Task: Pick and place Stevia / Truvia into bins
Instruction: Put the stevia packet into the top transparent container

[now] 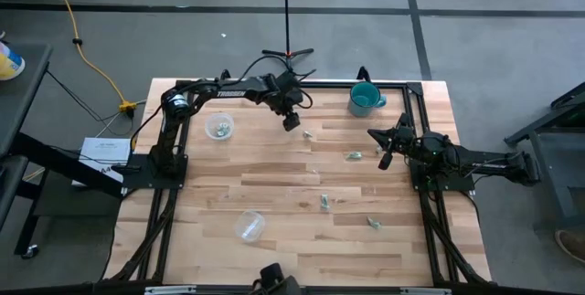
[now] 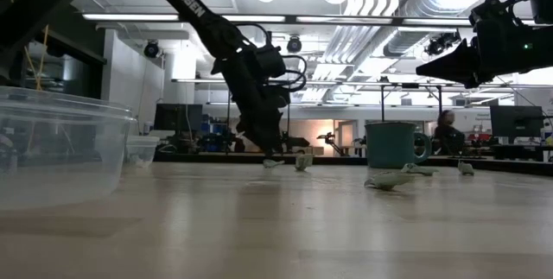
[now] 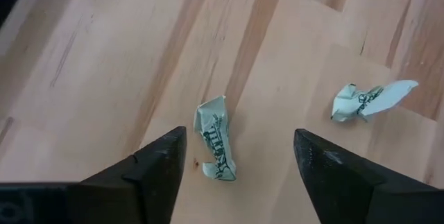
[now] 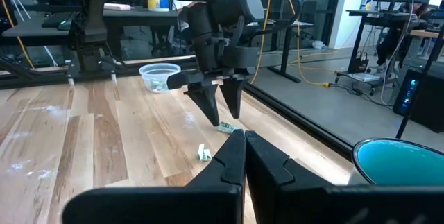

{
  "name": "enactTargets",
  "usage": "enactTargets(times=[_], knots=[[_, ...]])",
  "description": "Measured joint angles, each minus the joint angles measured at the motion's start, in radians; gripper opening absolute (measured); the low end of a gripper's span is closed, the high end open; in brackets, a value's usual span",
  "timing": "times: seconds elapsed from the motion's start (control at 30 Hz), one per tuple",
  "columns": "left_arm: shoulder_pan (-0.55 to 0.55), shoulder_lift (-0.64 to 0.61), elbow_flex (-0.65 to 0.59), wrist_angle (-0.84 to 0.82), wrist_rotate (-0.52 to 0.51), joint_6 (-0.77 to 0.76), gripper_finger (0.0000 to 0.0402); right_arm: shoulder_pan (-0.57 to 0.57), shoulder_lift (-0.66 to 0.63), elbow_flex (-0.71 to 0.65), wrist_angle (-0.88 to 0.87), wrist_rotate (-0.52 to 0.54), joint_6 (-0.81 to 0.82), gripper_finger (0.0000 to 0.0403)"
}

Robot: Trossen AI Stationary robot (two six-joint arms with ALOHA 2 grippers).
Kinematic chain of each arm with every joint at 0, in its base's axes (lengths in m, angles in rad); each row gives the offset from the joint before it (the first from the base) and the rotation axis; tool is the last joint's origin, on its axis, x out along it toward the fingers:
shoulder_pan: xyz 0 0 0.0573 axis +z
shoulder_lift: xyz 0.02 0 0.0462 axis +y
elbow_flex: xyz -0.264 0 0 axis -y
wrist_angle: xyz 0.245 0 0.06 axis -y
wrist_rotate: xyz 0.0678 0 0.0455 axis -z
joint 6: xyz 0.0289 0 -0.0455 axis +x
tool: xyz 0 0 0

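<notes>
My left gripper (image 3: 239, 139) is open and points down over the far middle of the table (image 1: 292, 122). A crumpled pale green and white sachet (image 3: 216, 142) lies flat on the wood between its fingertips, untouched; the right wrist view shows the same sachet (image 4: 227, 127). A second sachet (image 3: 368, 99) lies a little farther off. More sachets (image 1: 353, 155) (image 1: 324, 201) (image 1: 373, 223) lie scattered on the right half. One clear cup (image 1: 219, 127) holding sachets stands at the far left. Another clear cup (image 1: 249, 225) stands near the front. My right gripper (image 4: 244, 148) is shut and hovers at the right (image 1: 386, 154).
A teal mug (image 1: 364, 100) stands at the far right of the table, close to my right arm. A black metal frame runs along the table's edges (image 1: 420, 204). Bare wood lies between the two cups and in the table's middle (image 1: 274, 176).
</notes>
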Motion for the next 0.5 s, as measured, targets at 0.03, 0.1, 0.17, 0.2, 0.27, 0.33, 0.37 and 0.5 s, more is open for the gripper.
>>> enactTargets(times=[0.03, 0.1, 0.17, 0.2, 0.27, 0.33, 0.37, 0.5], knots=[[0.000, 0.000, 0.004, -0.002, 0.000, 0.000, 0.0313, 0.000, 0.000, 0.000, 0.000, 0.000, 0.000, 0.0000], [0.000, 0.000, 0.005, 0.000, -0.002, 0.000, 0.0330, 0.000, 0.000, 0.000, 0.001, 0.000, 0.000, 0.0000], [0.000, 0.000, 0.004, -0.005, -0.002, -0.001, 0.0346, 0.000, 0.000, 0.000, 0.002, 0.000, 0.000, 0.0000], [0.000, 0.000, 0.004, -0.007, 0.003, -0.001, 0.0353, 0.000, 0.000, 0.000, 0.002, 0.000, 0.000, 0.0000], [0.000, 0.000, 0.004, -0.015, 0.014, -0.006, 0.0363, 0.000, 0.000, 0.000, 0.002, 0.000, 0.000, 0.0000], [0.000, 0.000, 0.004, -0.040, 0.027, -0.018, 0.0368, 0.000, 0.000, 0.000, 0.002, 0.000, 0.000, 0.0000], [0.000, 0.001, 0.004, -0.053, 0.028, -0.026, 0.0368, 0.000, 0.000, 0.000, 0.002, 0.000, 0.000, 0.0000], [0.000, 0.005, 0.004, -0.104, 0.000, -0.028, 0.0364, 0.000, 0.000, 0.000, 0.003, 0.005, 0.000, 0.0000]])
